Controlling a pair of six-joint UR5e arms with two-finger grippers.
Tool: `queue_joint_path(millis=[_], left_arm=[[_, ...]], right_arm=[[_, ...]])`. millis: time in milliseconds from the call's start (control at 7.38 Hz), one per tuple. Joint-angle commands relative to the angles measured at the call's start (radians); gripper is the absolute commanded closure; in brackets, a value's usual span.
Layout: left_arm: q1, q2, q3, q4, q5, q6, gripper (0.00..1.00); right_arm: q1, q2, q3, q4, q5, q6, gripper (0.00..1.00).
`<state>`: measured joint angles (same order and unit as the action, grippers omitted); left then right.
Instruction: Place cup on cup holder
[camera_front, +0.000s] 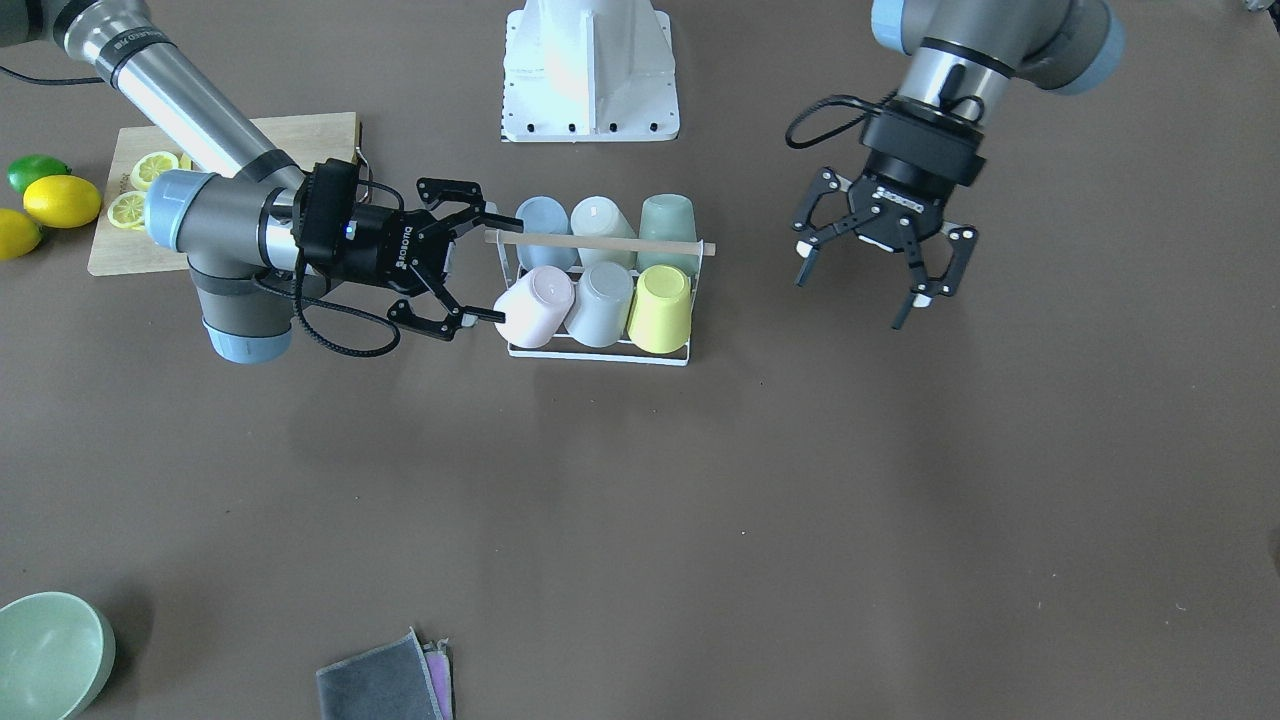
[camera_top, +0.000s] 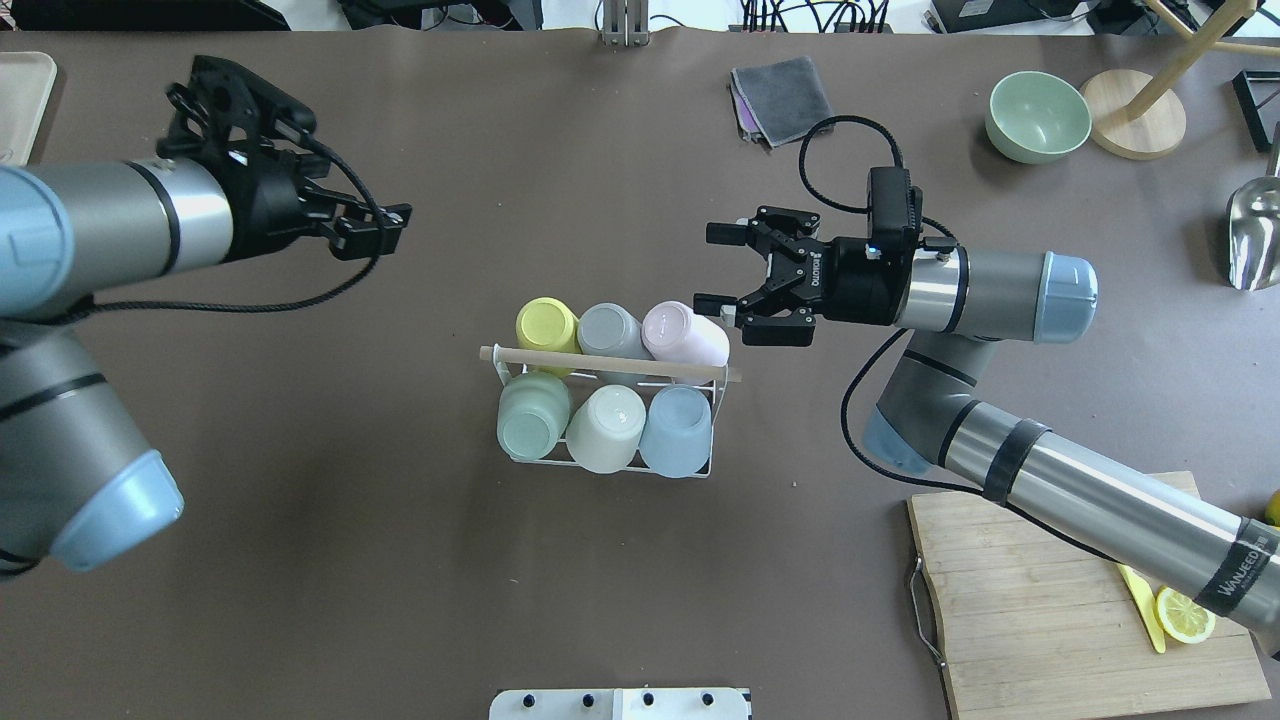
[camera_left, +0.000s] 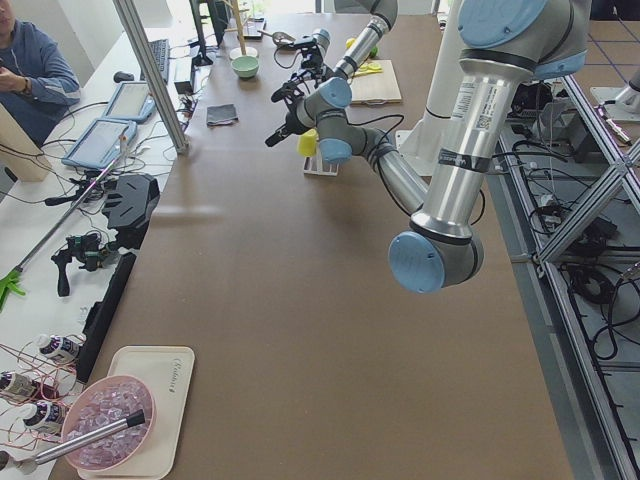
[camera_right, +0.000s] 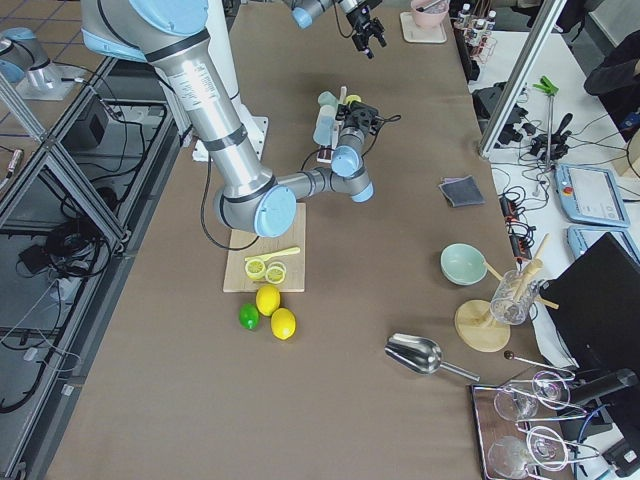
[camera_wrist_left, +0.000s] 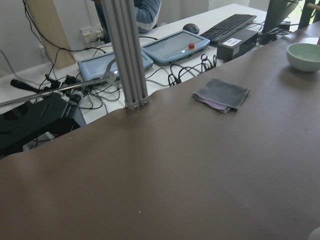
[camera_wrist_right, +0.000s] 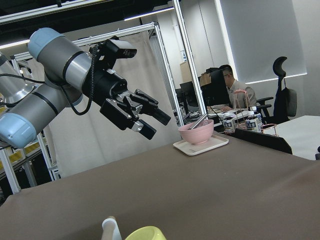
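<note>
Your right pincer (camera_top: 710, 267) gapes wide beside the smooth pink cup (camera_top: 685, 335) resting on the white wire cup holder (camera_top: 610, 362); your left pincer (camera_front: 855, 295) is spread too.

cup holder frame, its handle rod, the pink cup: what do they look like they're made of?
Cup holder: thin white wire, likely painted or coated metal, going by the even white colour and slim bent rods. Handle rod: pale tan and matte, probably unfinished wood. Pink cup: smooth, opaque pastel with a soft sheen; plastic or glazed ceramic, cannot tell which.
</note>
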<state>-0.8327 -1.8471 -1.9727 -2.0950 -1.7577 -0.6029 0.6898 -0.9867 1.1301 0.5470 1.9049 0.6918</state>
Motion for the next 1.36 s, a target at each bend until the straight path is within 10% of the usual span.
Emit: queue_joint_path(millis=[0,407,1220], left_arm=[[-0.274,0.049,0.055,0.238,-0.352,0.003,0.02],[-0.535,0.066,0.234,0.426,-0.485,0.208,0.02],[-0.744,0.163,0.558,0.546,-0.732,0.497,0.02]], right_arm=[[0.097,-0.007,-0.003,-0.077,-0.009,0.002,0.00],[0.221,-0.043,0.033,-0.333,-0.029,0.029,0.00],[0.346,-0.255,0.487,-1.404,-0.020,0.055,0.00]])
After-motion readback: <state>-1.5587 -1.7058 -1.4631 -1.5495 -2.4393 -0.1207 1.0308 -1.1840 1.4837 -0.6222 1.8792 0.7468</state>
